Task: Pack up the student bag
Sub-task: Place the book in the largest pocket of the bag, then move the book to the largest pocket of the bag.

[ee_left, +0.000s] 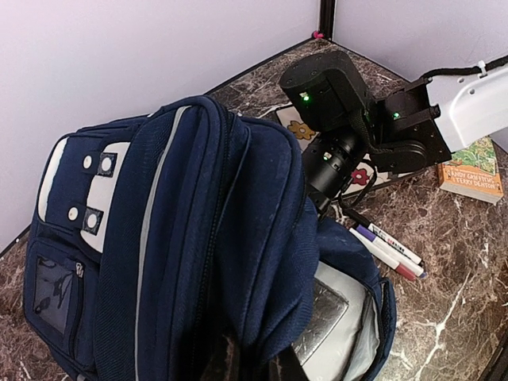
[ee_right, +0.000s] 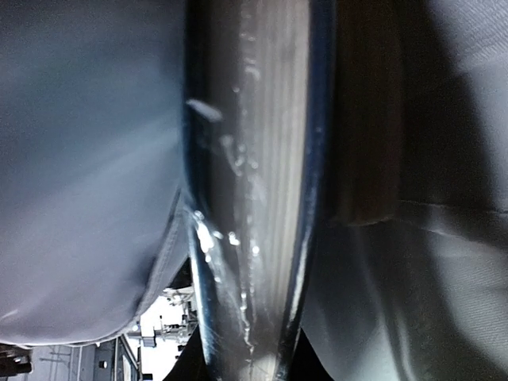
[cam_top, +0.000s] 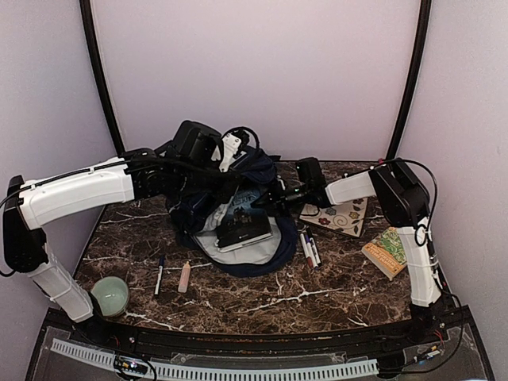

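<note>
The marble table (cam_top: 333, 305) bears a green cup (cam_top: 109, 295), pen (cam_top: 159, 275), markers (cam_top: 309, 249) — and a paperback (cam_top: 387, 252).

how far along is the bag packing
Early on. Done: one book is already in the bag. In hand: the left gripper holds the student bag up by its top, and the right gripper appears to hold a book in its mouth. Left on the table: markers, floral notebook, green book, pen, pink tube, green jar.

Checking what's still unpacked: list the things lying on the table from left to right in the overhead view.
green cup → dark pen → pale pink tube → student bag → markers → green book. The flowered booklet overlaps the markers, so it is left out.
</note>
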Controlling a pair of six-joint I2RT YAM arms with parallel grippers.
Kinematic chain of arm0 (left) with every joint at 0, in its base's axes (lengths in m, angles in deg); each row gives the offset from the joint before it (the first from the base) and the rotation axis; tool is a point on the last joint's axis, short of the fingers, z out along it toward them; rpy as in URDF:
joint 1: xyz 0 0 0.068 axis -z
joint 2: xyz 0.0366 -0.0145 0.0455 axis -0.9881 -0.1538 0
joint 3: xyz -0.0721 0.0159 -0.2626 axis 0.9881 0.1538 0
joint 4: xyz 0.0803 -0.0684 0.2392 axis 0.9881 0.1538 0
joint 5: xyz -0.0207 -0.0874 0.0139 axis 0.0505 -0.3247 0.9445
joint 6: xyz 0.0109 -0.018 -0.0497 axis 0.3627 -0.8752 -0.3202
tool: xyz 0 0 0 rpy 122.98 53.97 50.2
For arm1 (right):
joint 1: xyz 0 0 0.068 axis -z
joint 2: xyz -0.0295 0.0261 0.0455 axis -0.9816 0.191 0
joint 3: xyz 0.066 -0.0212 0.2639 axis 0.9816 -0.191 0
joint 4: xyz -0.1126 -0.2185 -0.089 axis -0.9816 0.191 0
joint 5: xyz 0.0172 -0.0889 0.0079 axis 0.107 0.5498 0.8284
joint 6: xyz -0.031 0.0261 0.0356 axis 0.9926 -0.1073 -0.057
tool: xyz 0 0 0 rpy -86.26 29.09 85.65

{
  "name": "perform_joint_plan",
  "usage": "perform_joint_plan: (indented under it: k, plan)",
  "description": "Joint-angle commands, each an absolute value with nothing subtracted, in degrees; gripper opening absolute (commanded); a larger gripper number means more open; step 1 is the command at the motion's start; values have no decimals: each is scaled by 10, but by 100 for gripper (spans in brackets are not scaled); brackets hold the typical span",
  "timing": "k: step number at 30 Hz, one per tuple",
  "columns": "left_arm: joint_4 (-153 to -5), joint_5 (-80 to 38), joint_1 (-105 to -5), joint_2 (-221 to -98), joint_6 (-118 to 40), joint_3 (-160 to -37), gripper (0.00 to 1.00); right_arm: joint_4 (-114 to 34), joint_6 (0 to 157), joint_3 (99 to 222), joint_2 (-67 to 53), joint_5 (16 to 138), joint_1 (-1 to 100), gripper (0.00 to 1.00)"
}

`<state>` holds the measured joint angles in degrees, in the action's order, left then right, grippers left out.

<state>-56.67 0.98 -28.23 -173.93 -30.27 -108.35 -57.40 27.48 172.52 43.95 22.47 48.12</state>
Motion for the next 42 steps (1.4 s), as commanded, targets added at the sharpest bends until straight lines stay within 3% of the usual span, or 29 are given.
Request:
perform_joint_plan:
  k: [1, 3, 4, 6, 15, 22, 28, 36, 42]
  plan:
    - [-605, -20, -271, -1684, -295, -1106, 0, -542, 337, 1746, 440, 269, 484, 14]
    - [-604, -17, -271, -1683, -293, -1104, 0, -516, 343, 1744, 435, 274, 484, 18]
    - [-603, -14, -271, -1683, -291, -1103, 0, -501, 360, 1742, 431, 288, 483, 28]
    - [-602, -5, -271, -1681, -287, -1100, 0, -485, 372, 1731, 418, 299, 483, 37]
    - [-598, 47, -272, -1663, -274, -1078, 0, -463, 399, 1632, 316, 340, 461, 58]
    - [-602, 63, -273, -1643, -272, -1055, 0, -358, 483, 1566, 212, 472, 429, 72]
    - [-606, 60, -273, -1645, -272, -1051, 0, -314, 597, 1538, 183, 487, 427, 74]
    - [-611, 57, -273, -1638, -276, -1035, 0, -239, 833, 1521, 106, 560, 388, 55]
    - [-614, 59, -274, -1637, -269, -1035, 0, -205, 995, 1531, 103, 666, 310, 51]
